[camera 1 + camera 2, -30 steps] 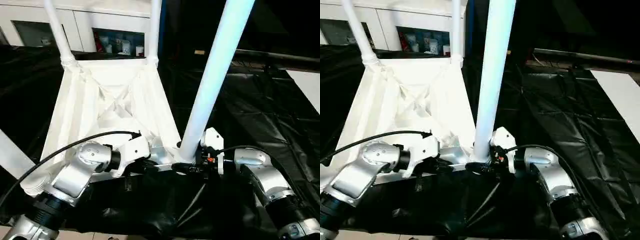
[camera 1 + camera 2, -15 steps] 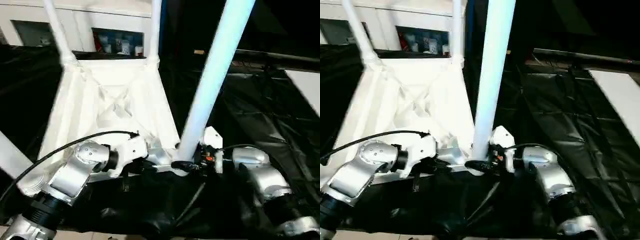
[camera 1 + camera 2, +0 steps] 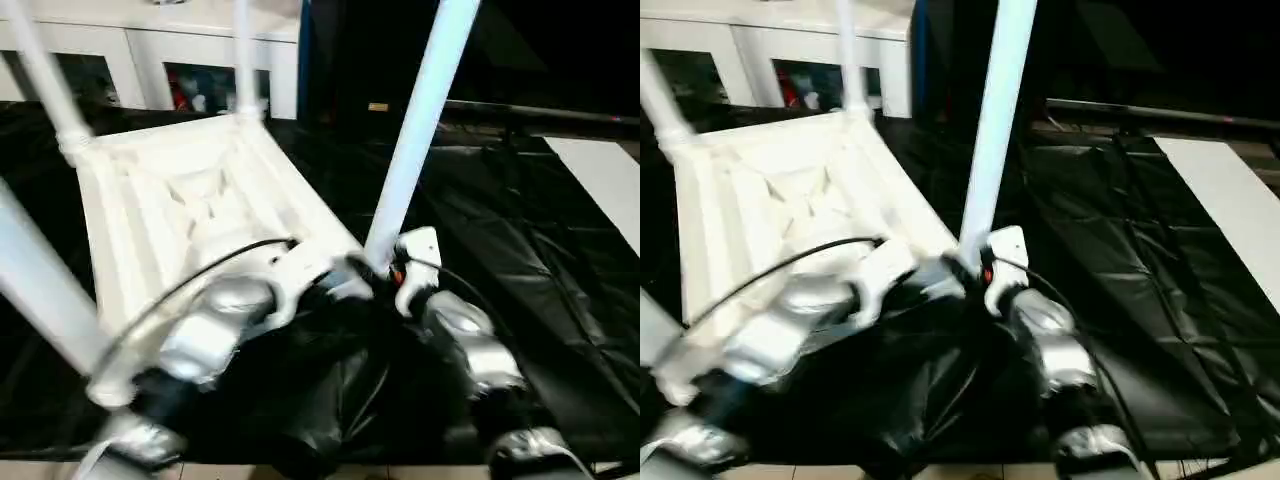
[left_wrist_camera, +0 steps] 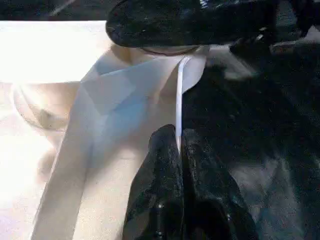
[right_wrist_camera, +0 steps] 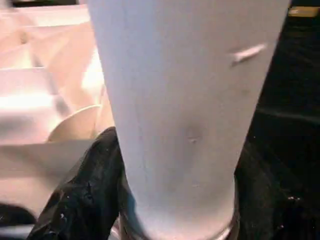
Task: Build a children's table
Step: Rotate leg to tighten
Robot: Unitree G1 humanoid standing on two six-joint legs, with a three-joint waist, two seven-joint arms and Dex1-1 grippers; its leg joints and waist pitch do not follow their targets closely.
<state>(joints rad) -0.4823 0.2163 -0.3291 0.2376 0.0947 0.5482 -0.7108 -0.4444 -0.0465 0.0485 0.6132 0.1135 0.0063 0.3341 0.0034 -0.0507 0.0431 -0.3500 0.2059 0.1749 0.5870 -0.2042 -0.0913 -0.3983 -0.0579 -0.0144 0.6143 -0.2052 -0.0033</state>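
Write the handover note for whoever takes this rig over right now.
Left end effector: shut on the table top's rim, near corner.
Right end effector: shut around the base of the near leg, at its corner socket.
Table top lies underside up on black sheeting; four legs stand up from its corners.
Left: check the near leg's seating, which I cannot judge; release; turn the table upright.

We seem to be in an indoor test or demo space rather than a lived-in home. Crinkled black sheeting (image 3: pixel 520 230) covers the whole work surface. Behind it stands a white cabinet (image 3: pixel 150 45) with glass doors and small items blurred inside. A flat white panel shows at the right, beyond the sheeting.
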